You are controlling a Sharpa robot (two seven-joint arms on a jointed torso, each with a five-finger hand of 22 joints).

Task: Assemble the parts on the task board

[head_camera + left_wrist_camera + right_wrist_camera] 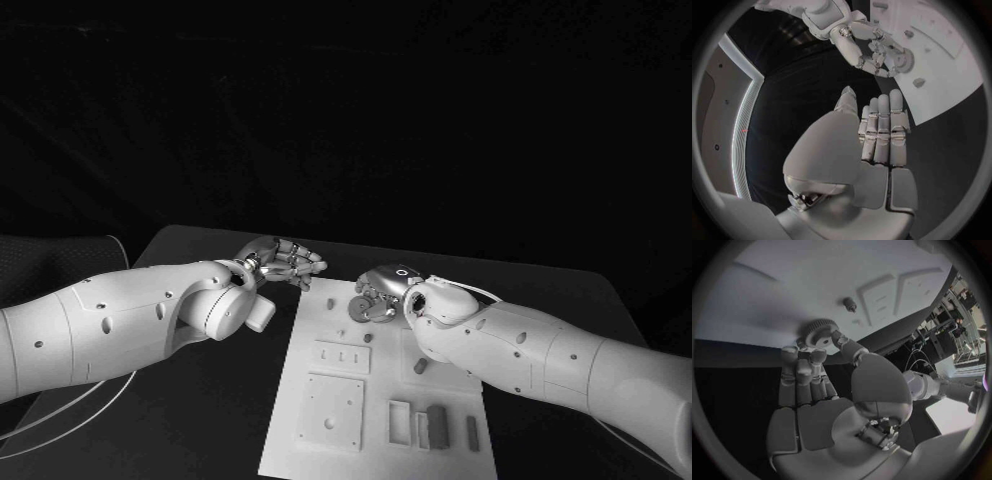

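— Where is the gear (819, 333)?
— At the task board (378, 400)'s far end, near 12 o'clock on the plate, pinched at the fingertips of the right hand (378, 295); the fingers (799, 371) close on its toothed rim.
— And the left hand (283, 262)?
— Over the dark surface (216, 400) just off the board's 11 o'clock corner, fingers (882, 131) straight and pressed together, holding nothing.

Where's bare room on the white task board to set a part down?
Free: the plain strip along the white task board's left edge, beside the square recessed plates. Crowded: the far end, where the right robot hand holds a toothed gear, and the slotted blocks at the near right.
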